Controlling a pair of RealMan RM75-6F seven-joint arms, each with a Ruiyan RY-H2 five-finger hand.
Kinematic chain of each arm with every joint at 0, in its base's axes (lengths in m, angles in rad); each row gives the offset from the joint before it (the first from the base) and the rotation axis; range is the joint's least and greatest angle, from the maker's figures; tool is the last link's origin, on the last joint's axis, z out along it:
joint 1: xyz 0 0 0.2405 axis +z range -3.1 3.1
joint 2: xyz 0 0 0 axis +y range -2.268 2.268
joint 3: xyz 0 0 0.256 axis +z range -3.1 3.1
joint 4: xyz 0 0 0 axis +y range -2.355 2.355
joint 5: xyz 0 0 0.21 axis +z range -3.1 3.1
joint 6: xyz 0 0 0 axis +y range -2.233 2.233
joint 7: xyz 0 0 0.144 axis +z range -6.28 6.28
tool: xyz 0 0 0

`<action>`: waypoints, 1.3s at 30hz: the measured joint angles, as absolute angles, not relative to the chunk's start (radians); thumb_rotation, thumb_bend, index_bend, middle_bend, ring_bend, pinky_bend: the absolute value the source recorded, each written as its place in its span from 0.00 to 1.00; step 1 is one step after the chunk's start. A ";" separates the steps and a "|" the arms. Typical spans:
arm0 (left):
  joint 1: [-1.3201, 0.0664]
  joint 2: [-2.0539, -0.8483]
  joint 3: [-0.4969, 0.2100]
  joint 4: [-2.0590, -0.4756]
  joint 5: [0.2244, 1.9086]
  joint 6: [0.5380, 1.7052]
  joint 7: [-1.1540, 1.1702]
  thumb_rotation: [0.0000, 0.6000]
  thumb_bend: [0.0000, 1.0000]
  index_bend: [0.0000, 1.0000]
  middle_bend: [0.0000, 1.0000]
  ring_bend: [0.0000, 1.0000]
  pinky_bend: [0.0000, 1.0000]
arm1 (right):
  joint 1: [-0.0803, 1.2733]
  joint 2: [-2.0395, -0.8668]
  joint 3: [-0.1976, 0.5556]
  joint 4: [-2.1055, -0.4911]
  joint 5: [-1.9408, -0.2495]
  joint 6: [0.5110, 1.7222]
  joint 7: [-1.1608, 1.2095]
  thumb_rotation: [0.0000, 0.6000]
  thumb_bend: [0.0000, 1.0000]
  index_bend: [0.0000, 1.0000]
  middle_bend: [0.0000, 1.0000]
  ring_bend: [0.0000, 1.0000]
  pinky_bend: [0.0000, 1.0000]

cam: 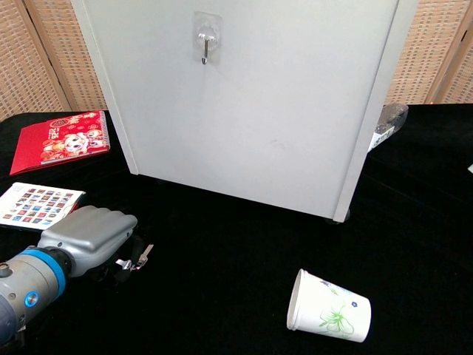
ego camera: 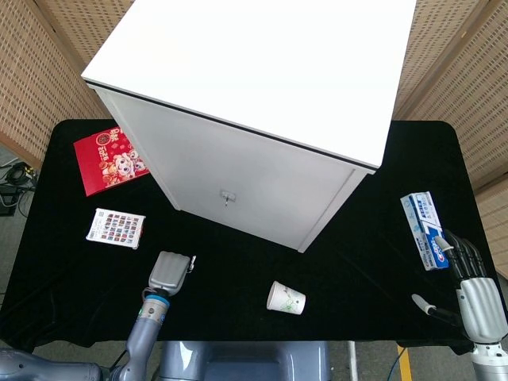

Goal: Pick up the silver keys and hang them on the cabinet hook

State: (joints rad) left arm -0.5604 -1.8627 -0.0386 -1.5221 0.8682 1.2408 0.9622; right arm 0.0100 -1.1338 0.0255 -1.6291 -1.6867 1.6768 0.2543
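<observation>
The silver keys [cam: 142, 257] lie on the black table, poking out just right of my left hand [cam: 90, 236]. In the head view the keys [ego camera: 190, 261] sit at the fingertips of that left hand [ego camera: 170, 272]. Its fingers curl down over the key ring and hide it, so a grip cannot be confirmed. The metal hook [cam: 205, 46] is on a clear pad high on the white cabinet's [cam: 259, 118] front, and the hook [ego camera: 227, 197] is bare. My right hand [ego camera: 475, 292] hovers over the table's front right corner, fingers apart and holding nothing.
A paper cup [cam: 329, 307] lies on its side at front centre. A red booklet [ego camera: 107, 159] and a sticker card [ego camera: 116, 228] lie to the left. A blue toothpaste box [ego camera: 425, 229] lies just beyond the right hand. The cabinet [ego camera: 254, 87] fills the table's middle.
</observation>
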 measured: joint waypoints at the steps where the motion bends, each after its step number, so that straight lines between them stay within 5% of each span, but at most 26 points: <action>1: -0.560 -1.865 -0.040 -1.520 0.867 1.242 0.962 1.00 0.41 0.47 0.91 0.85 0.76 | 0.010 -1.134 0.025 -1.629 -1.687 1.677 0.255 1.00 0.10 0.02 0.00 0.00 0.00; 25: -0.552 -1.934 -0.038 -1.428 0.889 1.252 0.982 1.00 0.43 0.51 0.91 0.85 0.76 | 0.009 -1.131 0.027 -1.622 -1.689 1.685 0.276 1.00 0.10 0.03 0.00 0.00 0.00; 39: -0.542 -1.922 -0.036 -1.442 0.944 1.261 0.956 1.00 0.53 0.54 0.91 0.85 0.76 | 0.008 -1.130 0.028 -1.619 -1.692 1.691 0.282 1.00 0.10 0.02 0.00 0.00 0.00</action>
State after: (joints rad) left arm -0.5422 -1.9216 -0.0362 -1.4417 0.9439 1.2614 0.9556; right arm 0.0082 -1.1299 0.0275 -1.6192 -1.6925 1.6909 0.2821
